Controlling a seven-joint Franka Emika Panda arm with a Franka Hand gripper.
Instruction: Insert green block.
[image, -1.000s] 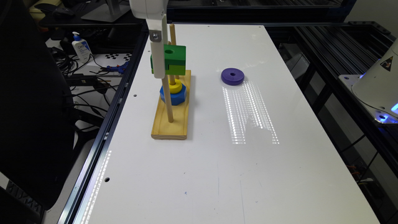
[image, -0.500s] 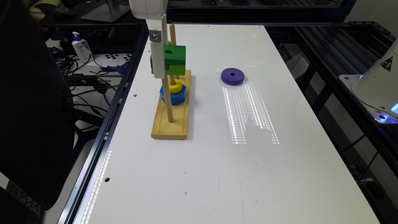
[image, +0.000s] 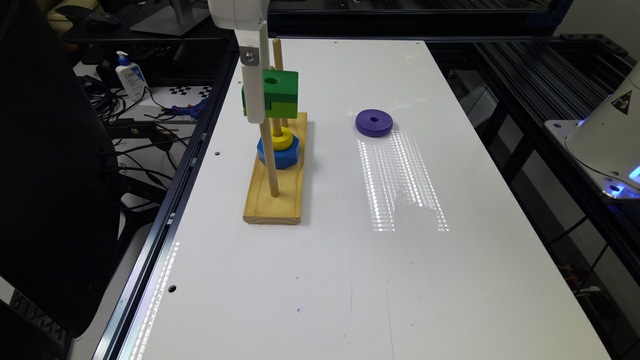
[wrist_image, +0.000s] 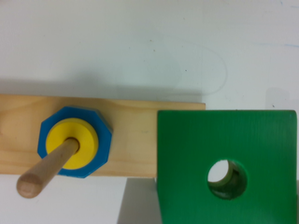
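Gripper apparently gripping green block above pegs.

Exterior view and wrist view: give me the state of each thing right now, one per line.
green block: held up in the air by the gripper, level, on no peg.
yellow ring: on a peg, atop the blue octagonal piece.
blue octagonal piece: on the same peg, resting on the wooden base.
purple ring: lying flat on the table, apart from the base.
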